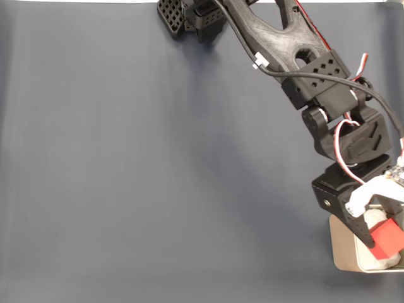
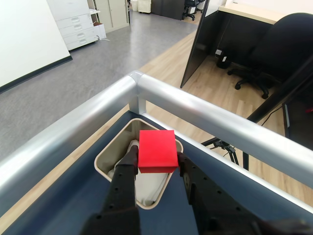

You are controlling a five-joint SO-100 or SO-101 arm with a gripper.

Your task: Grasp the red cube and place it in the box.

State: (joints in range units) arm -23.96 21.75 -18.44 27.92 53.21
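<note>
my black two-finger gripper (image 2: 157, 159) is clamped on the small bright red cube with plain matte faces (image 2: 157, 151), one black finger (image 2: 124, 169) pressed against each side of it in the wrist view. i hold the cube above the beige-grey rectangular box with rounded corners and thin walls (image 2: 104, 157), whose white wrinkly lining (image 2: 148, 188) shows beneath and behind my fingers. in the fixed view the cube (image 1: 386, 241) sits over the box (image 1: 343, 249) at the lower right corner of the dark grey-blue table surface (image 1: 139, 164), with my gripper (image 1: 377, 237) reaching down to it from the black arm (image 1: 328, 95) that stretches in from the top edge. i cannot tell whether the cube touches the lining. the box stands in the table's corner, just inside the silver metal rail (image 2: 195, 110) that frames it in the wrist view. beyond the rail lie a wooden floor (image 2: 215, 83), a grey carpet (image 2: 88, 68) and a black office chair (image 2: 279, 49).
</note>
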